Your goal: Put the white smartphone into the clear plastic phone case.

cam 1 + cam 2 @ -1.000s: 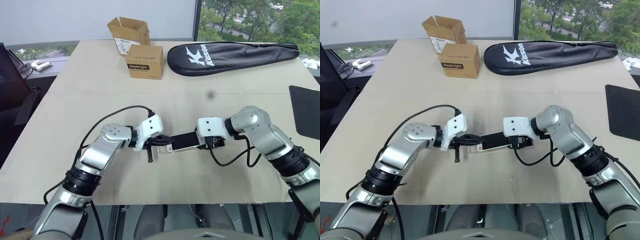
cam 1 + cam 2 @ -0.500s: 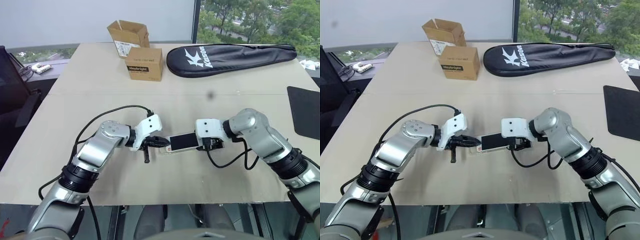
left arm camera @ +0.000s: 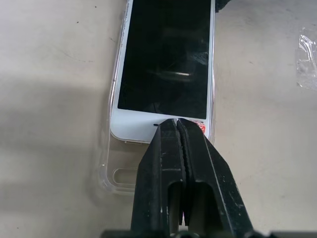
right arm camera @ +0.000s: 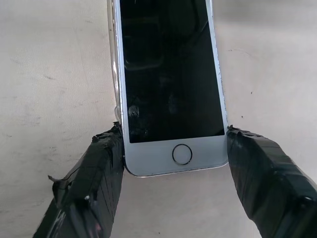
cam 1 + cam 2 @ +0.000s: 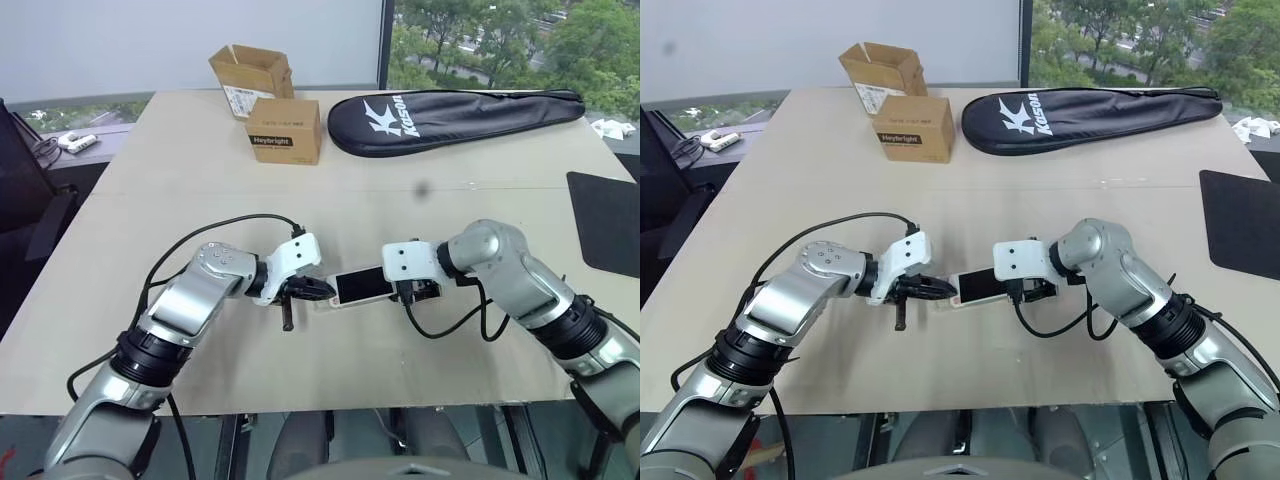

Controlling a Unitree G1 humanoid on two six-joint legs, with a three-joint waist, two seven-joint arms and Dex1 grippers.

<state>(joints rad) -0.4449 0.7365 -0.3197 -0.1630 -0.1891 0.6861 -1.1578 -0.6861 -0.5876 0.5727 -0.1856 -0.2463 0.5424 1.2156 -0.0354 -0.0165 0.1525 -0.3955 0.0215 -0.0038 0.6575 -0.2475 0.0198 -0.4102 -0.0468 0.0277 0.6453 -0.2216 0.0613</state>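
Observation:
The white smartphone (image 5: 360, 285) lies screen up near the table's front, between my two grippers. Under it sits the clear plastic phone case (image 3: 111, 176), whose rounded end sticks out past the phone's speaker end. My left gripper (image 3: 177, 121) is shut with nothing in it, and its joined tips touch that end of the phone. My right gripper (image 4: 173, 136) straddles the home-button end, one black finger (image 4: 99, 163) against each long edge of the phone. In the head view the left gripper (image 5: 325, 293) comes from the left and the right gripper (image 5: 402, 290) from the right.
Far across the table stand an open cardboard box (image 5: 252, 70) and a closed one (image 5: 287, 130), with a black racket bag (image 5: 455, 108) to their right. A black mat (image 5: 610, 220) lies at the right edge. A scrap of clear film (image 3: 307, 54) lies near the phone.

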